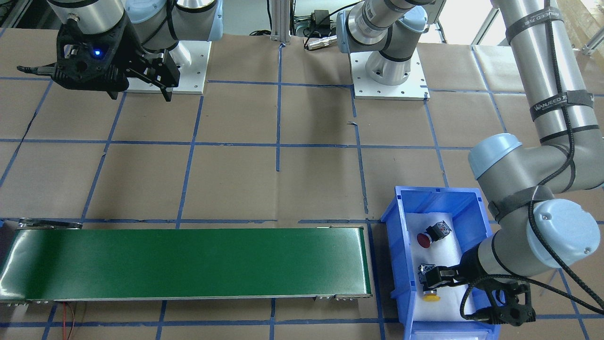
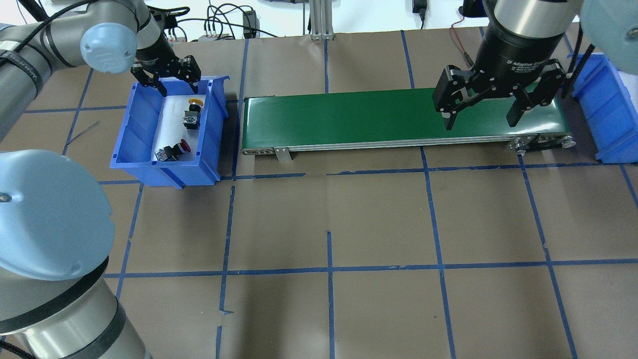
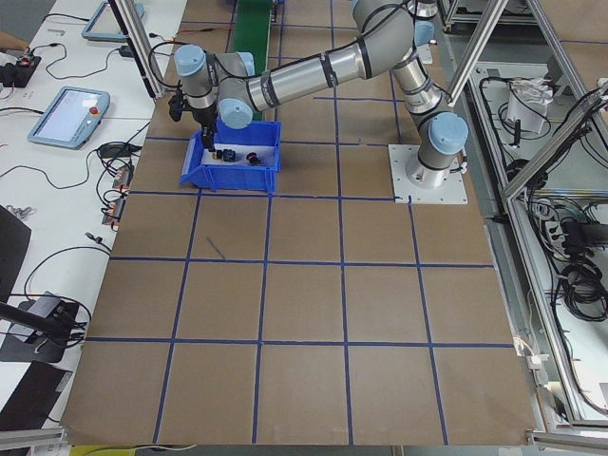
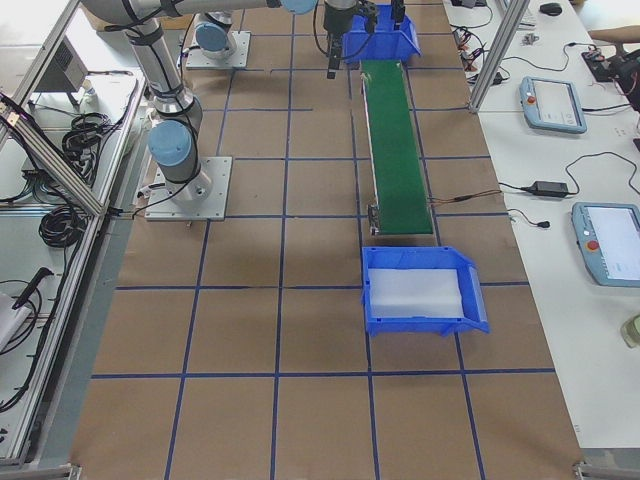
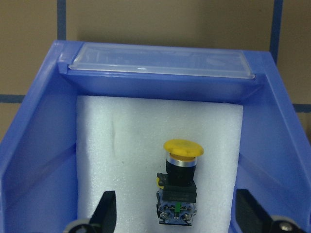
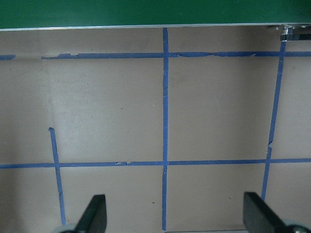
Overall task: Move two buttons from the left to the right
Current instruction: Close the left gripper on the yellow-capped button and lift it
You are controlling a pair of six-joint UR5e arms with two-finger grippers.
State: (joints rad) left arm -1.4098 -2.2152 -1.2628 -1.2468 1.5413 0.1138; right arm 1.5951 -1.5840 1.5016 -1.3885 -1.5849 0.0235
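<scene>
Fingers of the left gripper sit lowest in the wrist view, spread wide, one on each side of the yellow button — no contact that I can see. That button lies on its side on the white foam in the left blue bin, cap toward the labelled end wall. The red button lies in the same bin, apart, toward the other end. Nothing is delivered yet. The right gripper hangs by the far end of the conveyor belt, jaws apart, holding nothing.

I read this as the pre-grasp on the first button. Next move, as I judge it — lower, close on the black body rather than the round cap, lift clear of the bin wall, set it on the belt's near end.
</scene>
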